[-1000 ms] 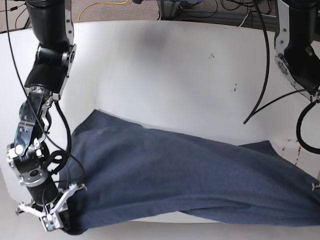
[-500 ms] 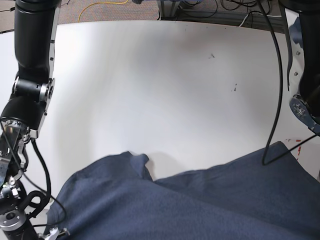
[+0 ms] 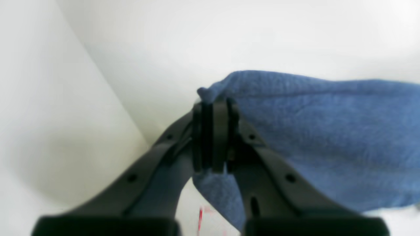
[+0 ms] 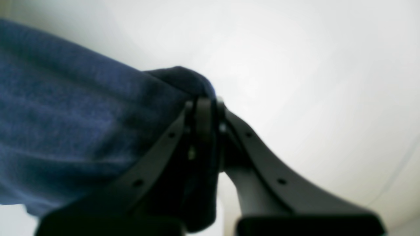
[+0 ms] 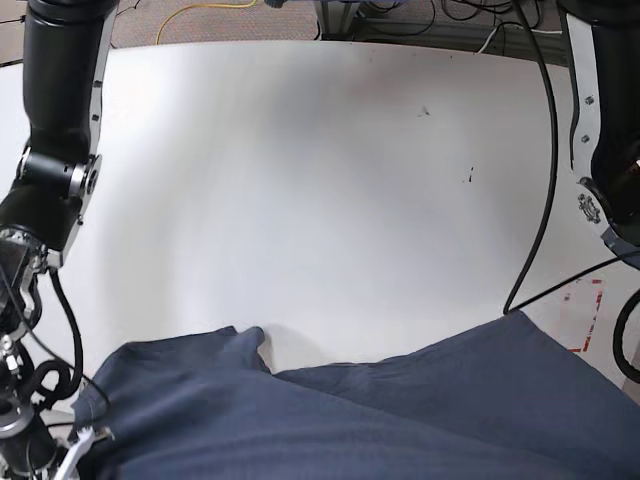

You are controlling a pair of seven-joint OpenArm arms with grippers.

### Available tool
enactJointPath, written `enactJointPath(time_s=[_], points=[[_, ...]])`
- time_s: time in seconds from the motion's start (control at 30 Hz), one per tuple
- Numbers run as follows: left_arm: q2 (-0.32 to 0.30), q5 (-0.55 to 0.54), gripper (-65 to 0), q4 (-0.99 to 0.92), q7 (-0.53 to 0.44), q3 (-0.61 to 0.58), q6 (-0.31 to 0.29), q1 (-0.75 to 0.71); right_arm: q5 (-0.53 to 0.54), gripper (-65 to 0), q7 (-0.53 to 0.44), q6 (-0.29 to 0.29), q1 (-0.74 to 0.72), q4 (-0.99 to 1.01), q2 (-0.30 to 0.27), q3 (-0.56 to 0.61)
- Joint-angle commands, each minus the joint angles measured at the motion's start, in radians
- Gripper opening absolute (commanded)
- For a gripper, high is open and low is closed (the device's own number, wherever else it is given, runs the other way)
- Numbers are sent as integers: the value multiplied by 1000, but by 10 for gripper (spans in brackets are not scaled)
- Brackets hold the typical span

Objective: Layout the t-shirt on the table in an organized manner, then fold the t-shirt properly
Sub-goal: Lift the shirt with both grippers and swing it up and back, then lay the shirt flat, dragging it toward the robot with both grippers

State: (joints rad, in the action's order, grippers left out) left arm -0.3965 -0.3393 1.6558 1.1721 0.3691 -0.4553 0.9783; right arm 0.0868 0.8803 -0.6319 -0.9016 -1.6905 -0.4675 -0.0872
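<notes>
Since a second ago the t-shirt has been drawn toward the near edge of the table: the far hem, which lay across the middle, now sits low in the base view, a small fold has risen at its far left corner, and both arms have lifted, their fingertips out of the frame.

On the left of the base view, the right tool has its jaws pressed together on a bunched corner of cloth, seen in its wrist view; the fabric hangs away from it in a dark sag. The tip of that tool is out of sight past the near left corner of the base view.

In the middle, the shirt lies in two overlapping lobes with a crease between them, not flat, and no lettering shows.

On the right, the left tool is likewise clamped on a pinch of blue fabric, with a little tuft poking past the fingertips and more hanging below. The red rectangle mark lies just beyond the cloth's right edge.

The risks, as I judge them: both grips hold only thin edges, so a quick pull could slip one corner free and drop the shirt askew. Uneven travel of the two arms would twist the cloth and deepen the central crease. Dragging it further toward the near edge could let it slide off the table.
</notes>
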Motion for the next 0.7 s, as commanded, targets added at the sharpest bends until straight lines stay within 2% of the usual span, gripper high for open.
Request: enactJointPath(time_s=[0.0, 0.17, 0.27, 0.4, 0.57, 0.67], points=[[-11, -16, -650, 37, -14, 6, 5, -34, -2, -650, -13, 7, 55, -50, -6, -56], [-14, -76, -650, 91, -16, 8, 5, -198, 0, -650, -13, 7, 250, -115, 0, -136], [-14, -96, -650, 132, -16, 17, 5, -305, 0, -650, -14, 7, 368, -145, 26, -191], [-14, -123, -650, 202, -16, 61, 5, -483, 0, -650, -14, 4, 546, -198, 91, -291], [-14, -140, -650, 245, -16, 103, 5, -678, -3, -650, -16, -56, 720, -237, 160, -360], [-14, -142, -650, 272, -16, 147, 5, -783, -2, -650, -16, -66, 809, -253, 200, -392]])
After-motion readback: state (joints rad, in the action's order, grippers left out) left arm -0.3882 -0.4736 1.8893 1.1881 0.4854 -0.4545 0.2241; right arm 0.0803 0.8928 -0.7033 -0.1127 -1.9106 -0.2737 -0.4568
